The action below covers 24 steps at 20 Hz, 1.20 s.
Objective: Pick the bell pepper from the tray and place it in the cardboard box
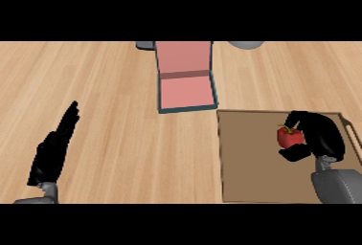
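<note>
Head view, steep look down on wooden bench [106, 95]. Left hand [53, 150] at roughly 8 o'clock of the view, near the lower left edge: fingers [69, 117] straight, pressed together, pointing toward 12 o'clock, holding nothing, resting edge-on above bare bench; grey forearm just visible at the lower edge beneath it. Well apart from it, toward 12 o'clock of centre, the cardboard box [185, 91]: pink interior, dark teal rim, flap open and laid back toward the far edge; nothing visible inside. Two grey objects cut off by the top edge, one at each far corner of the box flap; identity cannot be told. At 4 o'clock of the box, its near right corner just beside the tray's far left corner, the brown tray [247, 158], running off the lower edge. Bell pepper [289, 137], red with a yellowish-green stem, is over the right half of the tray, well apart from the box. Right hand [318, 139] at 3 to 4 o'clock of the view: fingers curled round the pepper from its right, thumb below it, pinching it. Whether pepper touches the tray floor: cannot tell.
</note>
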Motion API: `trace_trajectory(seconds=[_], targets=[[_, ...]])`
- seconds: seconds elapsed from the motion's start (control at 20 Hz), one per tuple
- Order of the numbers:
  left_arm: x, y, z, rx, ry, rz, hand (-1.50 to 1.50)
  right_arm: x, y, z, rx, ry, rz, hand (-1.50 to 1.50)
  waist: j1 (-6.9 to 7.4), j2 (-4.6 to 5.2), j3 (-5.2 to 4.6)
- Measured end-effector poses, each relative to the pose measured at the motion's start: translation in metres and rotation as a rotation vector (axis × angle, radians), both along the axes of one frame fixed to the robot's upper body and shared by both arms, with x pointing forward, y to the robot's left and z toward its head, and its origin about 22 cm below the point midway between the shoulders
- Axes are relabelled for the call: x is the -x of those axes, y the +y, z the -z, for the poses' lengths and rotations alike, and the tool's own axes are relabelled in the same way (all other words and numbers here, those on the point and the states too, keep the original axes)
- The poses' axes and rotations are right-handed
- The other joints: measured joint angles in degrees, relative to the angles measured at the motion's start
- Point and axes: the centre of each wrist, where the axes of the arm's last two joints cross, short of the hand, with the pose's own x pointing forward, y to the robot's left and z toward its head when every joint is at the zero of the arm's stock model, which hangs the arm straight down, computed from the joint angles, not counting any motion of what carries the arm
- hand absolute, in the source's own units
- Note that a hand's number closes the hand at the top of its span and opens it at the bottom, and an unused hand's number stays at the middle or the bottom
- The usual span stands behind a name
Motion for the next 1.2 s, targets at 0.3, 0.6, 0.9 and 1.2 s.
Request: trace_trajectory(seconds=[0.3, 0.6, 0.9, 1.2], targets=[[-0.012, -0.022, -0.009, 0.009, -0.040, 0.099, 0.00, -0.045, 0.011, -0.045, 0.122, -0.029, -0.436, 1.50, 6.87, 2.22, 0.33], [-0.020, -0.033, -0.014, 0.009, -0.055, 0.143, 0.00, -0.083, -0.008, -0.095, 0.163, -0.089, -0.718, 1.50, 8.75, 3.15, 0.48], [-0.023, -0.038, -0.015, 0.007, -0.059, 0.151, 0.00, -0.113, -0.027, -0.133, -0.002, -0.171, -0.912, 1.50, 8.52, 3.05, 0.52], [-0.023, -0.036, -0.014, 0.006, -0.043, 0.144, 0.00, -0.135, -0.031, -0.160, -0.273, -0.260, -1.075, 1.50, 7.97, 2.73, 0.43]])
